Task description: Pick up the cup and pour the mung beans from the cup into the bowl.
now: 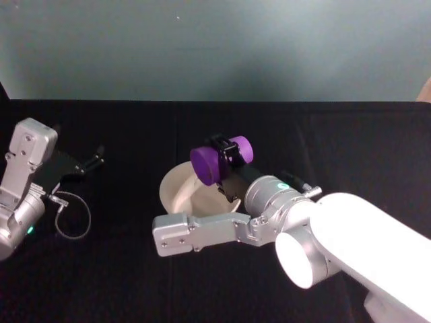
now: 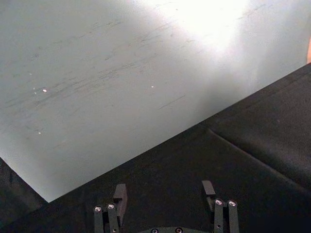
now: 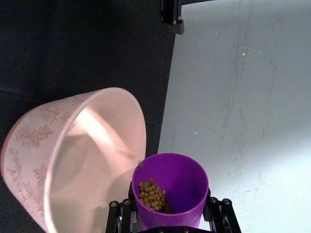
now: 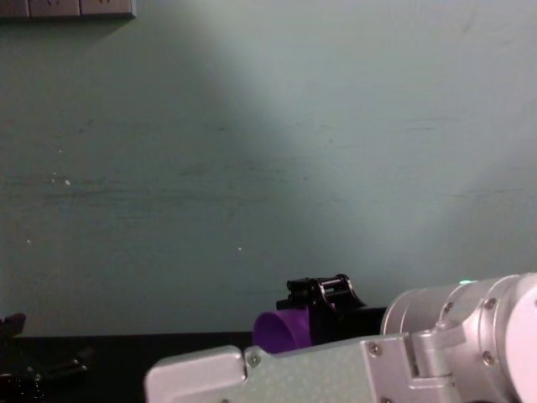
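My right gripper (image 1: pixel 227 160) is shut on the purple cup (image 1: pixel 217 161) and holds it tipped on its side, mouth toward the left, just above the far right rim of the bowl (image 1: pixel 167 185). In the right wrist view the cup (image 3: pixel 170 187) sits between the fingers (image 3: pixel 216 211), and a small heap of mung beans (image 3: pixel 153 194) lies inside it. The pale pink bowl (image 3: pixel 29 145) is beside the cup's mouth, and the part of its inside that I can see is bare. The chest view shows the cup (image 4: pixel 281 329) in the gripper from the side. My left gripper (image 1: pixel 91 161) is parked open at the far left.
A black cloth covers the table (image 1: pixel 135 282), which ends at a pale green wall (image 1: pixel 215 47). My right forearm (image 1: pixel 202 235) stretches across in front of the bowl. A loose cable loop (image 1: pixel 71 219) hangs by the left arm.
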You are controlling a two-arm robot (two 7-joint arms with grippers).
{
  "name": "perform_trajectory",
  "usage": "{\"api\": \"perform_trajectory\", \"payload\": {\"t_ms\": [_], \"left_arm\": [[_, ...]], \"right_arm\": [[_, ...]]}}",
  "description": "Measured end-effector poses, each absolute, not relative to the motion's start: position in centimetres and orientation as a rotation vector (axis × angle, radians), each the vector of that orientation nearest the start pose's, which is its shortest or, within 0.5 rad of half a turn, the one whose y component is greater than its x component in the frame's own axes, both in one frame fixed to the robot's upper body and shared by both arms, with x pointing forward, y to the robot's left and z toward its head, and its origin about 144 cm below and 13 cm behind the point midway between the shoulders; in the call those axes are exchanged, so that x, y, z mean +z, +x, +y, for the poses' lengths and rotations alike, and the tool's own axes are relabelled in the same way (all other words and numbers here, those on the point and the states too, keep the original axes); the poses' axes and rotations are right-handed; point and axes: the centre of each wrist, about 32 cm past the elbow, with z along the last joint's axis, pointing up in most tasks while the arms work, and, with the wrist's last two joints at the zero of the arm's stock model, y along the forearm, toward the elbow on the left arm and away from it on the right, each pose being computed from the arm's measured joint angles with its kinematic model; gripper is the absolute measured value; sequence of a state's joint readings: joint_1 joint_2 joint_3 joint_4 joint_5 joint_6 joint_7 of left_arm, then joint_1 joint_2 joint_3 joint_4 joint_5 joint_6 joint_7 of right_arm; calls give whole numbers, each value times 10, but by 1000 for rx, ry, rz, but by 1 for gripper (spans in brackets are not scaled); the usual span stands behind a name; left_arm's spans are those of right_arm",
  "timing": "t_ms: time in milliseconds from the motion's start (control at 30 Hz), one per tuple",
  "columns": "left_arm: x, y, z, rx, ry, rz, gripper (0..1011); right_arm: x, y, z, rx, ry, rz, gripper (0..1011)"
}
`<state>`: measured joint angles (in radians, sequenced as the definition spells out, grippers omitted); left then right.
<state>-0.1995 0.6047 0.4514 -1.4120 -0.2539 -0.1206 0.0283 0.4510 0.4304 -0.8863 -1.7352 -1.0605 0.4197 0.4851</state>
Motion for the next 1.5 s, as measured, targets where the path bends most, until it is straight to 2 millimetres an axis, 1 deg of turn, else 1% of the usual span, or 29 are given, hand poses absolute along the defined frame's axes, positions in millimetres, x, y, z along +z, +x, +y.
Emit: {"api": "perform_trajectory", "payload": {"t_ms": [200, 933, 1500], "left_arm": [[1140, 489, 310, 1248, 304, -285, 1000], [1140, 489, 310, 1248, 304, -285, 1000], [1140, 489, 310, 1248, 304, -285, 1000]], "right_arm": [[1234, 458, -101, -599, -1127, -1243, 729], [1232, 453, -94, -580, -1192, -1308, 729], [1225, 452, -98, -573, -1181, -1358, 729]]}}
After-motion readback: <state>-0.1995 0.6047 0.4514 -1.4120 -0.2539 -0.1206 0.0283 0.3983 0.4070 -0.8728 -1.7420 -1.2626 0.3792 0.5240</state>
